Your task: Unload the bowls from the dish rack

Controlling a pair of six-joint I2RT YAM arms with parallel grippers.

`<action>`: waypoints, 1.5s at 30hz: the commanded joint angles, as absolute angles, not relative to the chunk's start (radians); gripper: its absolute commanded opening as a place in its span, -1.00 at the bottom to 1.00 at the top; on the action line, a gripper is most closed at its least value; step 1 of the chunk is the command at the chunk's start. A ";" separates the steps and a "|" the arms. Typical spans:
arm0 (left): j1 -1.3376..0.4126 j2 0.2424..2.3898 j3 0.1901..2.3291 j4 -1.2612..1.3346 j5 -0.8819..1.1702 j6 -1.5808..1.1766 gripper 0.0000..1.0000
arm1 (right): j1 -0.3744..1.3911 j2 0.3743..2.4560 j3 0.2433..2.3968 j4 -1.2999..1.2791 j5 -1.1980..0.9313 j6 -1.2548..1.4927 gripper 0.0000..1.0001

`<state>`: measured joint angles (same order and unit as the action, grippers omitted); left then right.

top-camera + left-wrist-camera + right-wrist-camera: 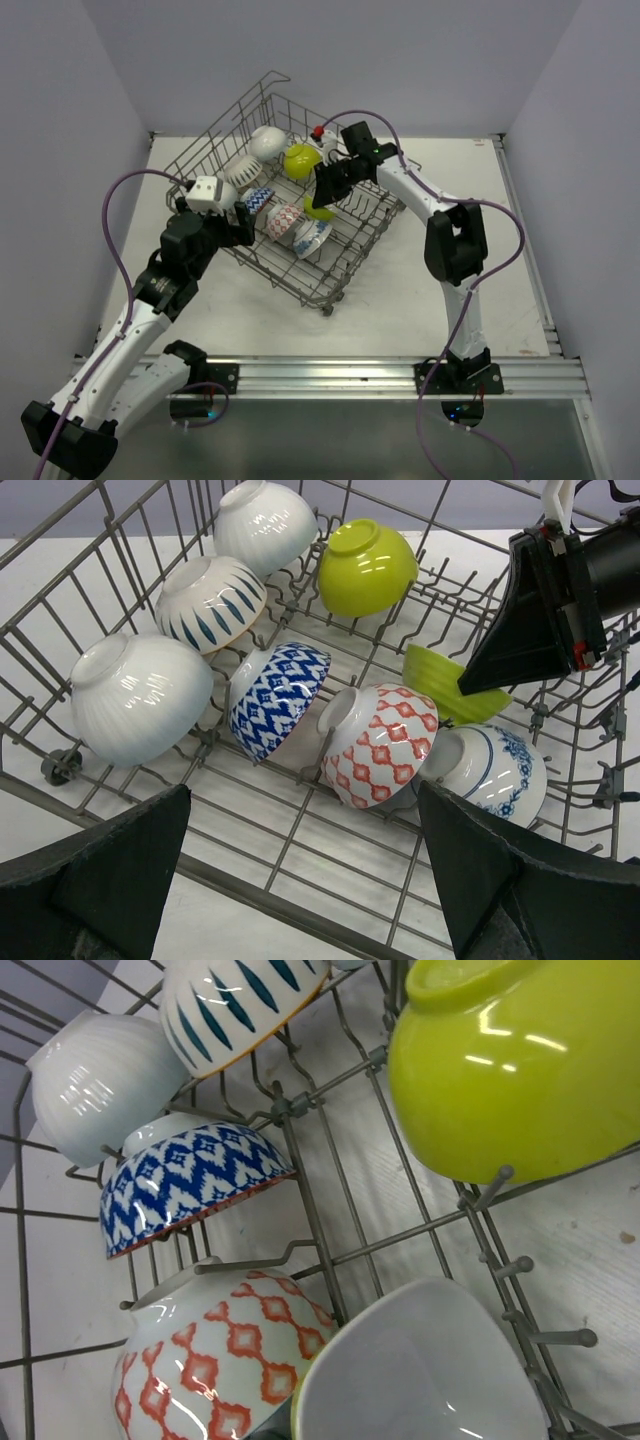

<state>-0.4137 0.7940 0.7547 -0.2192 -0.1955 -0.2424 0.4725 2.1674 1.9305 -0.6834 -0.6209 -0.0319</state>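
white arms (118,348), black joints (452,240), looping purple cables (108,215)

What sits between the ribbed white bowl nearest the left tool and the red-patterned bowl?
The blue-patterned bowl, tipped on its side; the left wrist view shows it clearly.

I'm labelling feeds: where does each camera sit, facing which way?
Top external: above, behind, facing down on the dish rack; left arm, right arm show.
Left wrist: at the rack's edge, facing across the bowls; own fingers at bottom corners.
Right wrist: close over bowls inside rack; no fingers show.
Wrist views share the blue-patterned bowl.
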 commanded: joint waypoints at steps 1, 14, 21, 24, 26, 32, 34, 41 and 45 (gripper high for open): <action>-0.416 0.775 0.749 -0.216 -0.219 -0.221 1.00 | 0.469 2.171 1.983 -0.721 -0.627 -0.067 -0.72; -0.416 0.772 0.746 -0.227 -0.233 -0.215 1.00 | 0.468 2.020 2.095 -0.772 -0.577 -0.065 -1.00; -0.416 0.773 0.744 -0.230 -0.242 -0.212 1.00 | 0.465 1.885 2.007 -0.623 -0.483 0.109 -1.00; -0.416 0.778 0.745 -0.236 -0.265 -0.209 1.00 | 0.451 1.795 1.996 -0.585 -0.405 0.146 -1.00; -0.416 0.775 0.744 -0.239 -0.284 -0.212 1.00 | 0.430 1.754 1.997 -0.581 -0.268 0.169 -1.00; -0.416 0.764 0.746 -0.239 -0.293 -0.209 0.96 | 0.245 1.534 1.806 -0.574 -0.048 0.280 -1.00; -0.416 0.761 0.744 -0.239 -0.288 -0.206 0.93 | 0.189 1.449 1.738 -0.555 -0.009 0.304 -1.00; -0.416 0.773 0.747 -0.239 -0.278 -0.210 0.94 | 0.005 1.422 1.559 -0.595 0.068 0.362 -1.00; -0.416 0.779 0.747 -0.242 -0.287 -0.212 1.00 | -0.043 1.514 1.505 -0.565 0.098 0.388 -1.00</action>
<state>-0.4137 0.7769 0.7540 -0.2565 -0.2703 -0.2241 -0.0128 1.4406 1.5429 -0.6041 0.0452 0.3428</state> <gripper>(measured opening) 0.995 0.047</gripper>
